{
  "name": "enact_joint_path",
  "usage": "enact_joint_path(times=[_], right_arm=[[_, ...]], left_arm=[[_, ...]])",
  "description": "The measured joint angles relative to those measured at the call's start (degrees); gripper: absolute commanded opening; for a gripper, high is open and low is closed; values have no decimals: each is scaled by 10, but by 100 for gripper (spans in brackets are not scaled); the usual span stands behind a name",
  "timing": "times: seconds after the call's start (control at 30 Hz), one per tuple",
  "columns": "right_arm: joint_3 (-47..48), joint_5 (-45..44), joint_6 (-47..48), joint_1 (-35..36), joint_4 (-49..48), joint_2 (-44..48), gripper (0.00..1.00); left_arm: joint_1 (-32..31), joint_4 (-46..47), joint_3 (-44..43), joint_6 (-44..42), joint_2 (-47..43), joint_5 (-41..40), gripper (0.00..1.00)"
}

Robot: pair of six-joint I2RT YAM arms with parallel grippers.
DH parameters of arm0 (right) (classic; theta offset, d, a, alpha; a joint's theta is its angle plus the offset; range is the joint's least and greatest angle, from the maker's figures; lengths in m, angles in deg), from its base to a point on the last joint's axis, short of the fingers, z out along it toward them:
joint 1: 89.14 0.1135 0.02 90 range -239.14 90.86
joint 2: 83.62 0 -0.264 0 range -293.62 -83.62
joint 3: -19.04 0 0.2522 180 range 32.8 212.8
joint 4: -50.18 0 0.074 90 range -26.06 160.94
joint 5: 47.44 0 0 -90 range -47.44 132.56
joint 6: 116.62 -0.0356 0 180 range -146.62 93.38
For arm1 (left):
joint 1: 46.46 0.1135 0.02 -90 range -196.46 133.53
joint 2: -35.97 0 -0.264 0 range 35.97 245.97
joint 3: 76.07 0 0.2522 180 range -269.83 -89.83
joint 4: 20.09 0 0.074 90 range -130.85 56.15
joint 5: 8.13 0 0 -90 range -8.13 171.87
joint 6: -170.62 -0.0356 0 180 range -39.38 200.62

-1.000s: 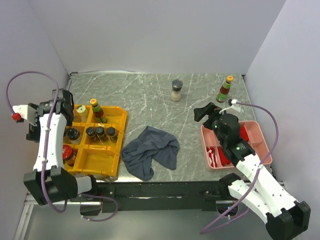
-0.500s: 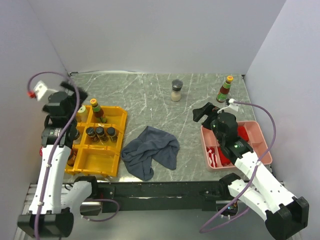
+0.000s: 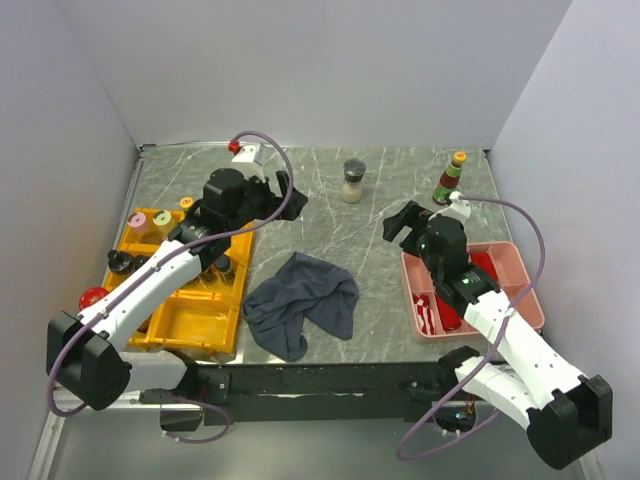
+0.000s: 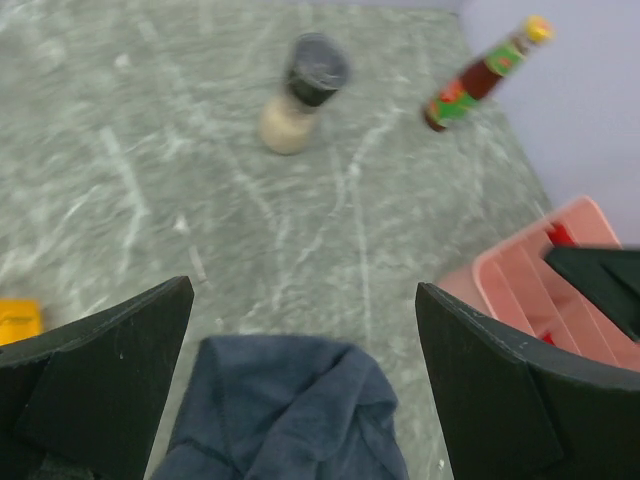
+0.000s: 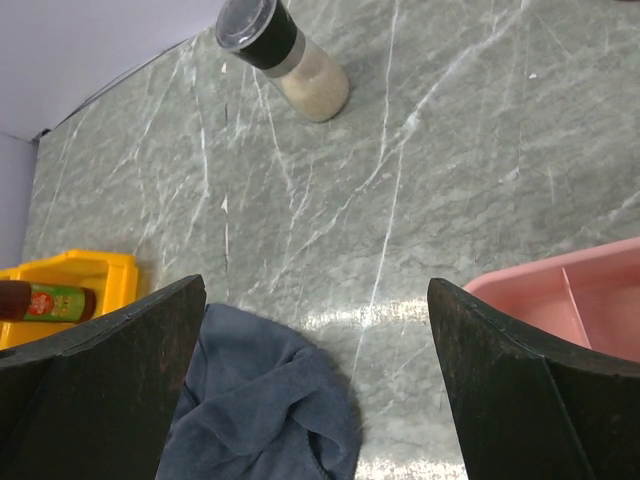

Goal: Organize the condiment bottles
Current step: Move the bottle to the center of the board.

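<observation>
A black-capped spice jar [image 3: 352,181] stands at the back middle of the table; it also shows in the left wrist view [image 4: 303,92] and the right wrist view [image 5: 283,57]. An orange-capped sauce bottle [image 3: 450,178] stands at the back right [image 4: 485,73]. Several more bottles stand in the yellow tray [image 3: 190,320], among them a pink cap [image 3: 140,220] and a red cap [image 3: 93,298]. My left gripper [image 3: 285,195] is open and empty above the table, right of the yellow tray [image 4: 303,300]. My right gripper [image 3: 400,222] is open and empty, left of the pink tray [image 5: 316,290].
A dark grey cloth [image 3: 300,300] lies crumpled at the front middle, between the trays. The pink tray [image 3: 515,265] at the right holds red items. Walls close the table on the left, back and right.
My left arm has swung from the left wall across the yellow tray to the table's middle. My right gripper has sunk slightly.
</observation>
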Motion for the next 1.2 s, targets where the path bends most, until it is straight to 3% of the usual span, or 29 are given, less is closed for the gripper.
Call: enact_joint_path(times=[0.1, 0.27, 0.43, 0.87, 1.2], right_arm=[[22, -5, 2, 0, 12, -16, 100], [94, -44, 23, 0, 39, -77, 100], [203, -56, 77, -4, 48, -188, 100], [501, 15, 192, -5, 91, -530, 100], [625, 14, 231, -5, 106, -692, 99]], left_arm=[[-24, 35, 2, -26, -1, 21, 99], [-71, 91, 55, -39, -17, -16, 99], [-115, 119, 122, -40, -32, -89, 99], [-203, 237, 260, -96, -129, -288, 99], [-229, 266, 281, -113, -108, -341, 100]])
